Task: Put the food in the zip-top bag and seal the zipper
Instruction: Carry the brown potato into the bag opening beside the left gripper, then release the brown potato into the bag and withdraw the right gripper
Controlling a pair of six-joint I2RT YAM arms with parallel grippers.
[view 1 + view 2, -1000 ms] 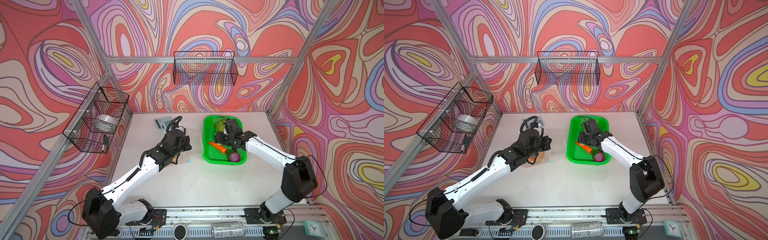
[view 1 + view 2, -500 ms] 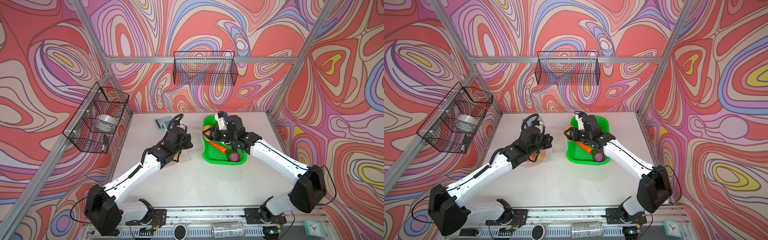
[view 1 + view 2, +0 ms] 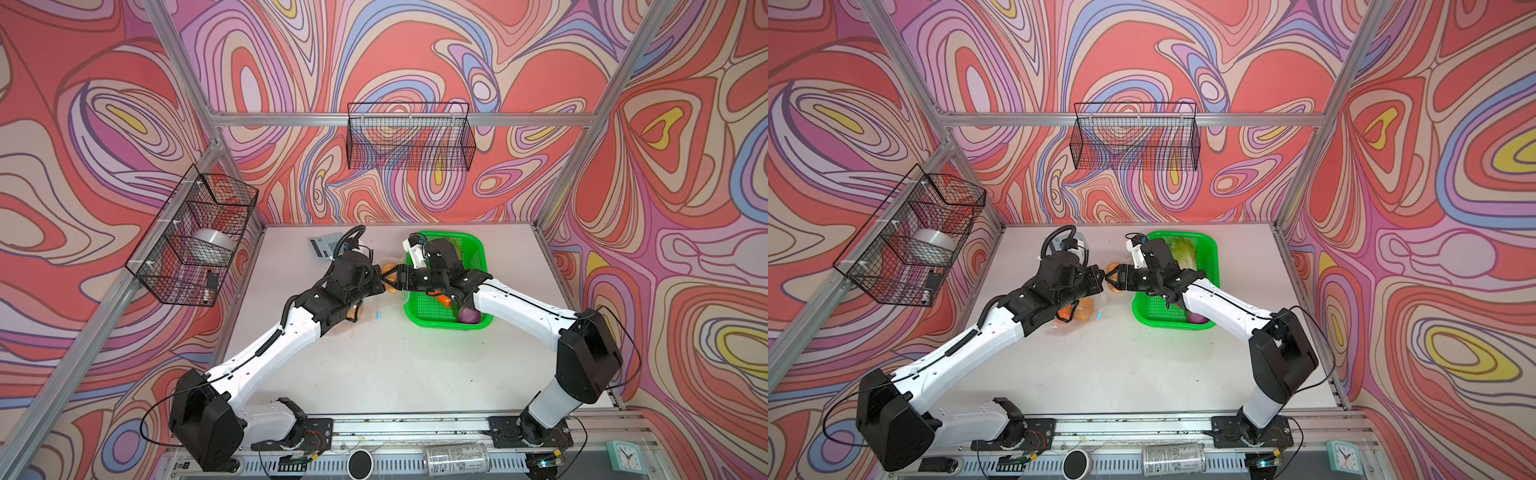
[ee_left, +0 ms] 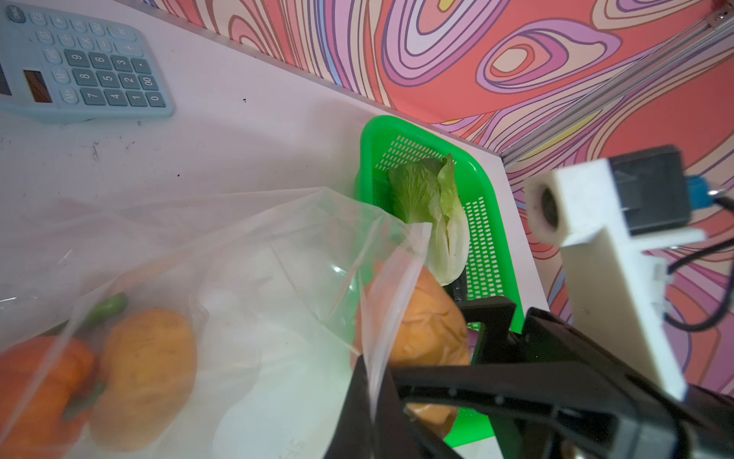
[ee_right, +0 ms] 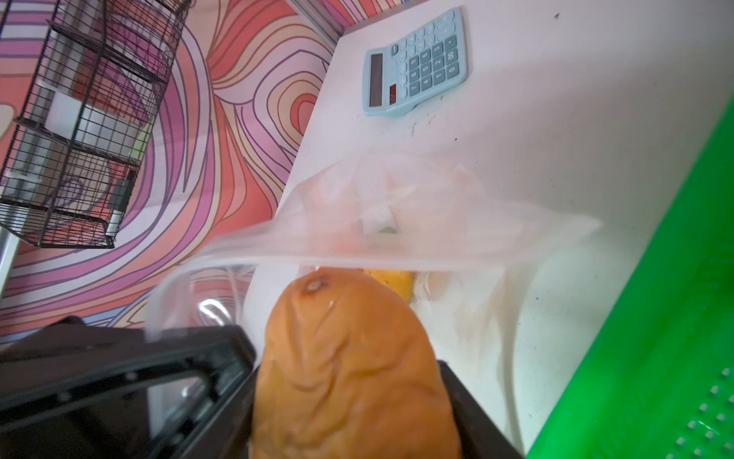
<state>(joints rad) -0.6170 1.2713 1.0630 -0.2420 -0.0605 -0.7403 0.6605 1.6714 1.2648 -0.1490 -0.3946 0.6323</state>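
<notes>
Left fingers point(image 3: 374, 277) clamped; right fingers point(image 5: 472, 409) parted, gripping

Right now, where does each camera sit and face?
Top views: high above the base, looking down on the white table; left arm and right arm show.
Left wrist: on its arm, looking past left fingers pinching the clear plastic bag.
Right wrist: on its arm, looking past right fingers holding a tan bread roll.
Wrist views share the pale-blue calculator.

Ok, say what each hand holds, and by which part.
Left hand pinches the bag by its open rim; right hand grips a bread roll by its sides.
</notes>
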